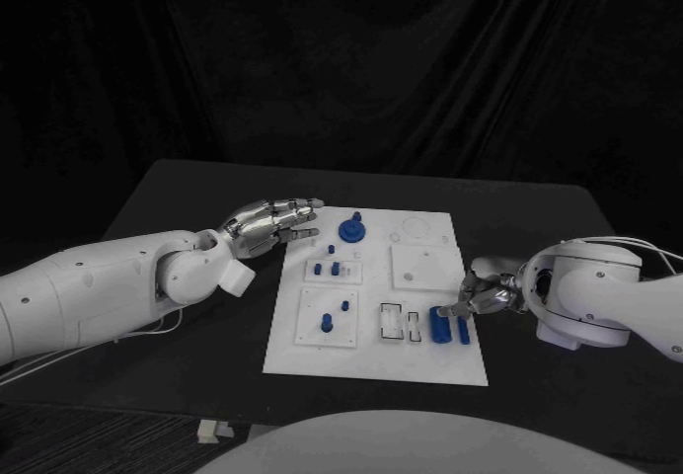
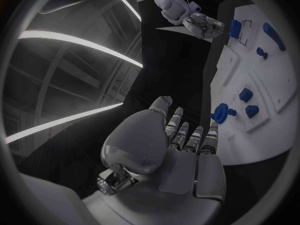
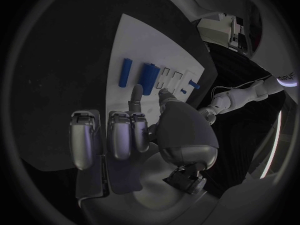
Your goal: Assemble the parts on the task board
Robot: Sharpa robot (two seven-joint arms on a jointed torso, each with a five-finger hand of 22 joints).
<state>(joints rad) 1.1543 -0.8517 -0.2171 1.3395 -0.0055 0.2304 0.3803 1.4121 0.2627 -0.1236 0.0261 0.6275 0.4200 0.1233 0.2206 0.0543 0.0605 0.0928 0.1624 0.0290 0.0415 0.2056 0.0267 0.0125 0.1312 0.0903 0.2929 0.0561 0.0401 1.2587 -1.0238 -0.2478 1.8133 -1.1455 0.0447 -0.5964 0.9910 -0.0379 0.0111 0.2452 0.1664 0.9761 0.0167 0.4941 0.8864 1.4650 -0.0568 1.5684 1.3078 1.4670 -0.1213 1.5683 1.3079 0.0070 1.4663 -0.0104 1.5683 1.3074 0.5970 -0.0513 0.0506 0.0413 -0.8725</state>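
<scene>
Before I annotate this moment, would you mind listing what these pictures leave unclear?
- Head view: whether the right robot hand touches the thick blue cylinder; its fingers cover the contact spot.
- Right wrist view: the palm hides the task board beneath it.
- Left wrist view: the task board's far end is cut off by the circle's rim.
- Head view: the shapes of the small blue parts are too small to tell.

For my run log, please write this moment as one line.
task board: parts unassembled | left hand: open, at board's far left edge | right hand: fingers above blue cylinder near right edge, not holding it
</scene>
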